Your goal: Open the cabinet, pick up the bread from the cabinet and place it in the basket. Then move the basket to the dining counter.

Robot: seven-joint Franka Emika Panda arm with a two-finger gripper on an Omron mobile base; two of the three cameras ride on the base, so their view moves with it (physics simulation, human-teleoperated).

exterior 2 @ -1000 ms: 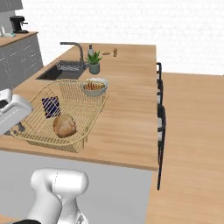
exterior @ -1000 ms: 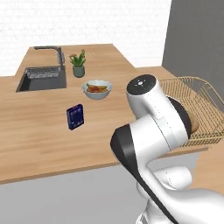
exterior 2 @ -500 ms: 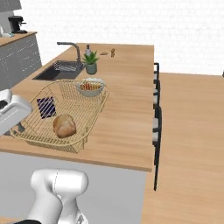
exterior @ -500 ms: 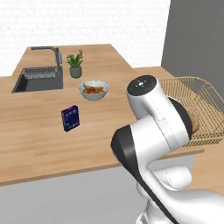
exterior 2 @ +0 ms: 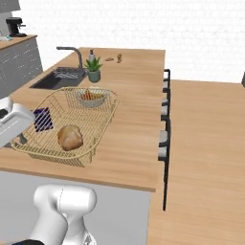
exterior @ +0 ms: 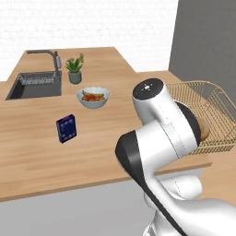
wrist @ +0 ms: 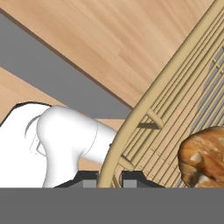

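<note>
Here our tool [wrist: 109, 180] pinches the tan wire-mesh basket's [exterior 2: 100, 122] rim; a tilt could spill the brown bread lump [exterior 2: 70, 137] onto the light-wood worktop [exterior 2: 134, 100].

The white arm folds forward with its elbow raised, and the pincer [wrist: 109, 180] is clamped tight on the rim of the basket [wrist: 144, 113].

The light-wood tabletop [exterior 2: 139, 119] of the dining island carries an inset steel sink [exterior: 34, 85] with a tap [exterior: 48, 56] at its far left end. Just beside the sink stands a small potted plant [exterior: 74, 70]. Nearer, a white bowl of orange fruit [exterior: 93, 97] sits on the wood, and a dark blue box [exterior: 66, 128] stands upright, well apart from the bowl. The wire basket [exterior 2: 67, 125] is held above the near edge.
</note>
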